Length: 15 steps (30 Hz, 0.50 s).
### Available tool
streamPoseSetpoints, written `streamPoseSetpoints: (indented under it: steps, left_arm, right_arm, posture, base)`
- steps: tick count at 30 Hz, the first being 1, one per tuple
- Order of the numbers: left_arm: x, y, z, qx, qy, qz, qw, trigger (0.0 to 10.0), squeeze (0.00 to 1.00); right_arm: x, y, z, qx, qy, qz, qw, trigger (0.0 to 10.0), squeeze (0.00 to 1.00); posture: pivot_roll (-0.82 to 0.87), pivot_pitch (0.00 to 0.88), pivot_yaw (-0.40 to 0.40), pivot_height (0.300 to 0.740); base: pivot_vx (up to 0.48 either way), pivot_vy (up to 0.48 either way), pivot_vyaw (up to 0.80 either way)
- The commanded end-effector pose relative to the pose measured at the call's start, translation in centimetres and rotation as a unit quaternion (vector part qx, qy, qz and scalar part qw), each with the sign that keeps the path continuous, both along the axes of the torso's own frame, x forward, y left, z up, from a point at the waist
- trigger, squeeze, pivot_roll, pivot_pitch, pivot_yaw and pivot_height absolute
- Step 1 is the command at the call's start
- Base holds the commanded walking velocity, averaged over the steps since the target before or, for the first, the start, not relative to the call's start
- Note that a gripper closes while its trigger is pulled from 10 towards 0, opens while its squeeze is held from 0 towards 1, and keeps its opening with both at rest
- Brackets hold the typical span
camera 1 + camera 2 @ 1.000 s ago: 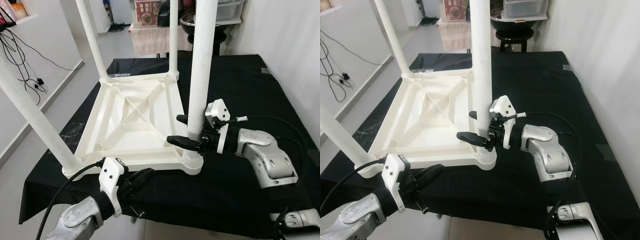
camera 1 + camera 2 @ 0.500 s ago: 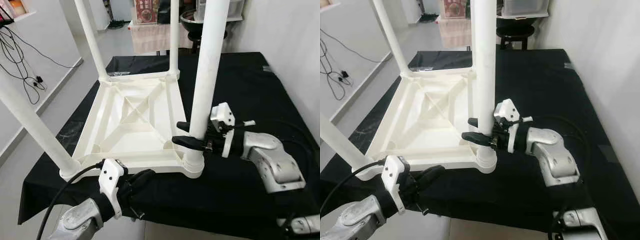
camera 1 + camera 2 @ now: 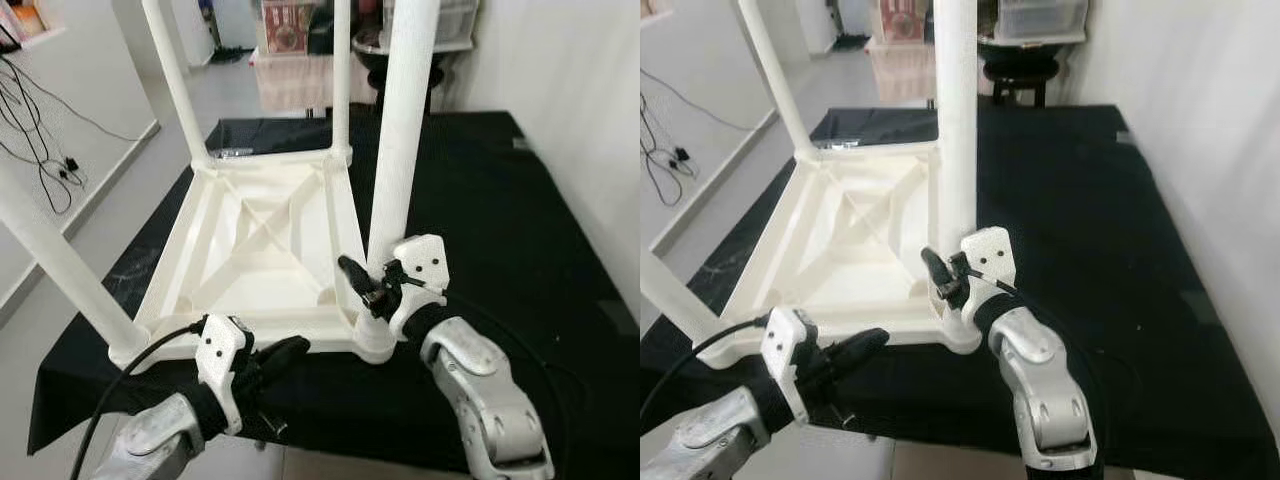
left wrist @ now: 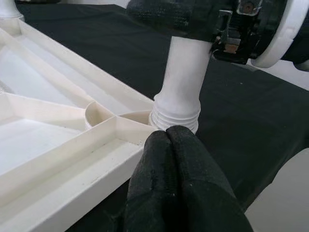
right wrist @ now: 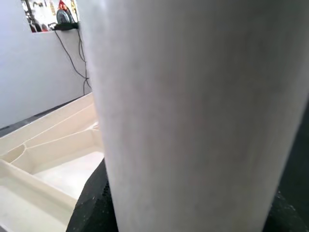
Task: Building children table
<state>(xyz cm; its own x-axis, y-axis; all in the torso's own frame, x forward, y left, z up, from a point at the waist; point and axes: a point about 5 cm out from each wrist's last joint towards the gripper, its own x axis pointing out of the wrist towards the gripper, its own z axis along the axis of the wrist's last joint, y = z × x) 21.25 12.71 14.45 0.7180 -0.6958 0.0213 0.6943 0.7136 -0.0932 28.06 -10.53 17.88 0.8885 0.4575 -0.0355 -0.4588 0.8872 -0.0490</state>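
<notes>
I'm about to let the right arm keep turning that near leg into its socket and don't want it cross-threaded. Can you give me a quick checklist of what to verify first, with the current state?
1. Right gripper closed around the near leg: ok, fingers wrap it low, just above the socket.
2. Leg standing upright in its corner socket: ok, no visible lean.
3. Thread fully seated: not ok, ridges show above the socket in the left wrist view.
4. Left gripper bracing the tabletop: cannot tell, its shut fingertips sit at the near rim beside the socket, but contact is unclear.
5. Other three legs fitted: ok, all stand in their corners.
6. Tabletop fully on the black cloth: ok.
</notes>
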Motion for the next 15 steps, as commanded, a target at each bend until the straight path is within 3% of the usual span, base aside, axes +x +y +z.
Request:
streamPoseSetpoints:
  steps: [1,4,5,6,7,8,11,14,15]
  left_arm:
    - [0.1,0.2,-0.3,0.002,0.009,0.002,1.0,10.0,0.0]
    - [0.2,0.3,-0.3,0.001,0.008,0.007,1.0,10.0,0.0]
    - [0.2,0.3,-0.3,0.0,0.007,0.008,1.0,10.0,0.0]
    - [0.2,0.3,-0.3,0.0,0.007,0.008,1.0,10.0,0.0]
    - [0.2,0.2,-0.3,0.0,0.008,0.007,1.0,10.0,0.0]
    - [0.3,0.2,-0.3,-0.001,0.009,0.004,1.0,10.0,0.0]
    - [0.3,0.1,-0.3,-0.001,0.009,0.002,1.0,10.0,0.0]
    - [0.4,0.1,-0.3,-0.002,0.01,0.002,1.0,10.0,0.0]
    - [0.3,0.1,-0.3,-0.002,0.009,0.002,1.0,10.0,0.0]
  right_arm:
    - [0.0,-0.2,-3.0,-0.007,0.083,-0.011,0.996,4.8,0.0]
    - [0.2,-0.3,-2.8,-0.009,0.085,-0.019,0.996,4.8,0.0]
    - [0.3,-0.3,-2.3,0.001,0.079,-0.019,0.997,10.0,0.75]
    - [0.3,-0.3,-2.3,0.001,0.079,-0.019,0.997,10.0,0.75]
    - [0.8,0.0,-1.3,0.021,0.067,0.023,0.997,10.0,1.0]
    - [1.4,0.2,0.2,0.038,0.041,0.096,0.994,10.0,1.0]
    - [1.9,-0.2,1.3,0.033,0.017,0.188,0.981,10.0,1.0]
    - [2.0,-0.5,1.7,0.033,0.011,0.227,0.973,10.0,1.0]
    - [2.3,-0.8,1.8,0.027,0.01,0.256,0.966,10.0,0.0]
  posture:
    - [-0.07,0.099,0.067,0.74]
    - [-0.07,0.099,0.067,0.74]
    - [-0.07,0.099,0.069,0.74]
    - [-0.07,0.099,0.069,0.74]
    - [-0.07,0.098,0.068,0.74]
    - [-0.07,0.096,0.068,0.74]
    - [-0.07,0.094,0.066,0.74]
    - [-0.07,0.094,0.066,0.74]
    - [-0.06,0.092,0.061,0.74]
  base:
    - [0.0,0.0,0.0]
    - [0.0,0.0,0.0]
    - [0.0,0.0,0.0]
    - [0.0,0.0,0.0]
    - [0.0,0.0,0.0]
    - [0.0,0.0,0.0]
    - [0.0,0.0,0.0]
    - [0.0,0.0,0.0]
    - [0.0,0.0,0.0]
